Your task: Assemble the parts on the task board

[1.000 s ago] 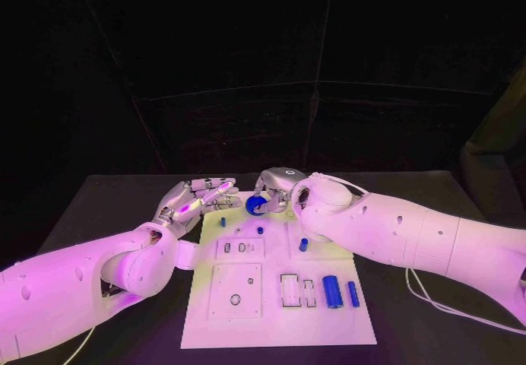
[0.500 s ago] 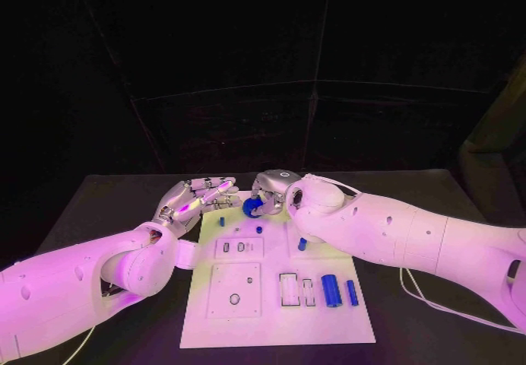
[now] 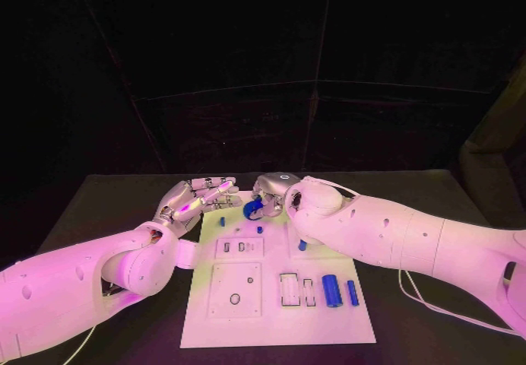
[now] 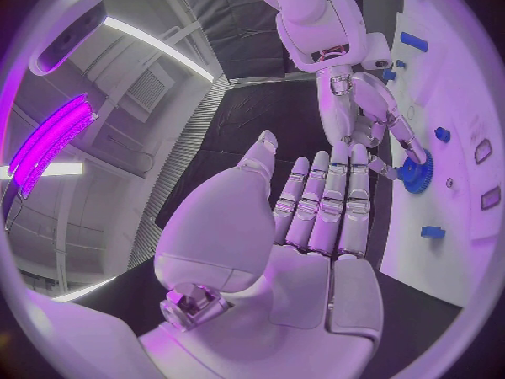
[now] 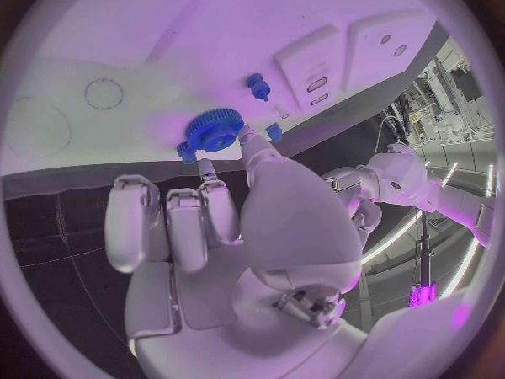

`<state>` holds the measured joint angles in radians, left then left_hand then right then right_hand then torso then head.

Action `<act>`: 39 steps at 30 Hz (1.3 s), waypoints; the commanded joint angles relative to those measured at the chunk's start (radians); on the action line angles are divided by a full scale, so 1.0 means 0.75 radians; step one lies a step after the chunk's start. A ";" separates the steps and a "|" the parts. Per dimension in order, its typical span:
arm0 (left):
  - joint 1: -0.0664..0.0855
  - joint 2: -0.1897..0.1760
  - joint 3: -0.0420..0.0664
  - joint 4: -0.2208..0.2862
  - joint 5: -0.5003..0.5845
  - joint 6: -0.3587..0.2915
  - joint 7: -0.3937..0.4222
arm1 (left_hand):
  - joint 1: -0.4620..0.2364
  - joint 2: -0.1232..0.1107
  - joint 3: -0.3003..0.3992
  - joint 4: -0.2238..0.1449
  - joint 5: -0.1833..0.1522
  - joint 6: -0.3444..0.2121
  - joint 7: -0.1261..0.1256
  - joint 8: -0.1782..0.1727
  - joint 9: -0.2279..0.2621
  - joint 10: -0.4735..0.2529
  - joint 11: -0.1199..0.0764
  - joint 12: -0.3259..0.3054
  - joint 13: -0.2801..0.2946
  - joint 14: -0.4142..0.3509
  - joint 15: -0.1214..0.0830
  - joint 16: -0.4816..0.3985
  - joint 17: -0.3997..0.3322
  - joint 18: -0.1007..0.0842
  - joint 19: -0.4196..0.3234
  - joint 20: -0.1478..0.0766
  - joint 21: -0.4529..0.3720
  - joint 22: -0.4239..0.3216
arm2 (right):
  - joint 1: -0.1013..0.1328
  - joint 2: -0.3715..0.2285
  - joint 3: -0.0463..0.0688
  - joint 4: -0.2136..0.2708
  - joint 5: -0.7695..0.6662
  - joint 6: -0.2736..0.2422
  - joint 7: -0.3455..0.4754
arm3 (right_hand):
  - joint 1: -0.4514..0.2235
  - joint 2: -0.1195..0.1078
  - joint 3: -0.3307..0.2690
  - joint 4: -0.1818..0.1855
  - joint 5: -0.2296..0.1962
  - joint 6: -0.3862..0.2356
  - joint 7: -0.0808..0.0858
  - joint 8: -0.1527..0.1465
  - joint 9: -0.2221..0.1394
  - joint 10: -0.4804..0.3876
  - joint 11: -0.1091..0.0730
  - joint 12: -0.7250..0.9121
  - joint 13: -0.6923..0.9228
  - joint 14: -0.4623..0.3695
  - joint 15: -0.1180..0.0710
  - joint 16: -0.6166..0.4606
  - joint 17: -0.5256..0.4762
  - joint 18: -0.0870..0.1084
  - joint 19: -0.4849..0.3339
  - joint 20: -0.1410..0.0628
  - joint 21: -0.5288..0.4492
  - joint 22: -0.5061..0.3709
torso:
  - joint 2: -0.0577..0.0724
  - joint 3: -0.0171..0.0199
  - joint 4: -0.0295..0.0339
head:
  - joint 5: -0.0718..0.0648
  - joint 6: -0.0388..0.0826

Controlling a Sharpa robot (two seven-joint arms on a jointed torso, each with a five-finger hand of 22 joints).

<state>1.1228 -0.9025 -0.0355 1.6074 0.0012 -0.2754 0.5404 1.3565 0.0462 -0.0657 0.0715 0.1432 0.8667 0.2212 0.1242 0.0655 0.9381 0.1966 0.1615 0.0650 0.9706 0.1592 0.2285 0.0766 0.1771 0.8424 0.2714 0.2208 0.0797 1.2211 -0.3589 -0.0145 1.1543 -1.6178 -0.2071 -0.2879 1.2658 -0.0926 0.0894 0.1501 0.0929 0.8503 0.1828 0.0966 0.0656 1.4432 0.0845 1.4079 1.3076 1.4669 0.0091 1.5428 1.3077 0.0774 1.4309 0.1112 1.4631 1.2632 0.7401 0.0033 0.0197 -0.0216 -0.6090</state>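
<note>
My right hand (image 3: pixel 274 194) hangs over the far end of the white task board (image 3: pixel 280 315), its fingertips pinching a blue gear (image 3: pixel 255 207). In the right wrist view the gear (image 5: pixel 215 130) sits at the tips of my thumb and a finger, right at the board's surface; I cannot tell whether it touches the board. My left hand (image 3: pixel 198 198) floats just beside the board's far left corner, palm facing sideways, fingers straight and lying together, holding nothing. Near the gear, small blue pegs (image 3: pixel 221 222) stand on the board. Toward the board's near end, to the right, lie a thick blue cylinder (image 3: pixel 331 291) and a thinner blue rod (image 3: pixel 352 293), side by side. The board rests on the black table (image 3: pixel 99 205).
</note>
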 commanded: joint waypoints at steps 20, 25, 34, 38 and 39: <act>0.002 -0.014 0.001 -0.010 -0.008 0.021 -0.001 | -0.002 0.013 0.001 -0.011 -0.008 0.003 0.043 -0.007 -0.001 0.009 0.006 -0.008 -0.001 0.011 0.000 -0.007 -0.002 0.008 0.011 -0.002 -0.006 -0.002 | 0.005 -0.483 0.000 0.293 0.549 -0.212 0.423 | 0.141 0.063 -0.101 -0.015 0.178 0.049 -0.012 -0.009 0.007 -0.040 0.002 -0.049 0.055 0.108 0.000 -0.008 0.215 -0.018 -0.020 0.006 -0.007 -0.029 | -0.009 0.0068 -0.0360 | 0.000 0.013; 0.002 -0.012 0.001 -0.019 -0.019 0.023 -0.001 | -0.004 0.018 0.000 -0.022 -0.008 0.009 0.040 -0.008 0.000 0.017 0.002 -0.010 -0.001 0.032 -0.005 -0.008 0.001 0.010 0.026 -0.005 -0.007 -0.004 | 0.006 -0.584 0.000 0.292 0.615 -0.180 0.490 | 0.189 0.048 -0.110 -0.059 0.182 0.065 -0.018 -0.004 0.008 -0.078 -0.004 -0.097 0.008 0.109 -0.005 -0.009 0.218 -0.015 -0.027 0.002 -0.013 -0.042 | -0.010 0.0118 -0.0444 | 0.000 0.016; 0.002 0.001 0.001 -0.037 -0.025 0.026 -0.001 | -0.004 0.019 0.000 -0.024 -0.008 0.010 0.040 -0.008 0.000 0.018 0.002 -0.011 -0.001 0.036 -0.006 -0.008 0.002 0.010 0.029 -0.005 -0.007 -0.005 | 0.005 -0.632 -0.001 0.196 0.623 -0.153 0.552 | 0.248 0.040 -0.116 -0.112 0.199 0.043 -0.030 -0.017 0.002 -0.117 -0.016 -0.144 -0.039 0.116 -0.015 0.002 0.252 -0.018 -0.021 -0.009 -0.008 -0.029 | -0.007 0.0104 -0.0397 | -0.017 0.016; 0.001 0.007 0.001 -0.043 -0.026 0.026 -0.001 | -0.004 0.019 0.000 -0.024 -0.008 0.010 0.040 -0.008 0.000 0.018 0.002 -0.011 -0.001 0.036 -0.006 -0.008 0.002 0.010 0.029 -0.006 -0.007 -0.005 | 0.004 -0.625 -0.001 0.153 0.613 -0.138 0.554 | 0.246 0.041 -0.118 -0.113 0.201 0.039 -0.029 -0.020 0.002 -0.114 -0.015 -0.141 -0.036 0.118 -0.015 0.005 0.258 -0.018 -0.019 -0.009 -0.007 -0.026 | -0.006 0.0075 -0.0353 | -0.019 0.014; 0.001 0.008 0.001 -0.044 -0.026 0.027 -0.001 | -0.004 0.019 0.000 -0.024 -0.008 0.010 0.040 -0.008 0.000 0.018 0.002 -0.011 -0.001 0.036 -0.006 -0.008 0.002 0.010 0.029 -0.006 -0.007 -0.005 | 0.003 -0.623 -0.001 0.146 0.611 -0.136 0.554 | 0.246 0.041 -0.118 -0.113 0.201 0.039 -0.029 -0.020 0.002 -0.114 -0.015 -0.141 -0.036 0.118 -0.015 0.005 0.258 -0.018 -0.019 -0.009 -0.007 -0.026 | -0.006 0.0085 -0.0356 | -0.019 0.013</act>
<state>1.1228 -0.8975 -0.0356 1.5749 -0.0076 -0.2701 0.5379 1.3514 0.0512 -0.0668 0.0589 0.1432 0.8667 0.2212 0.1242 0.0655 0.9454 0.1964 0.1569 0.0650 0.9902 0.1539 0.2285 0.0766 0.1772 0.8569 0.2676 0.2208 0.0773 1.2220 -0.8294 -0.0156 1.2678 -1.1708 -0.3271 0.0937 1.4451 -0.0627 0.0007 0.0699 0.2383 0.8857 0.1612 0.0851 0.0679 1.3610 0.0731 1.3037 1.2795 1.4668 0.0015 1.5430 1.3074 0.0773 1.4171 0.1104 1.4552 1.2427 0.7349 0.0105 -0.0091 -0.0353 -0.5983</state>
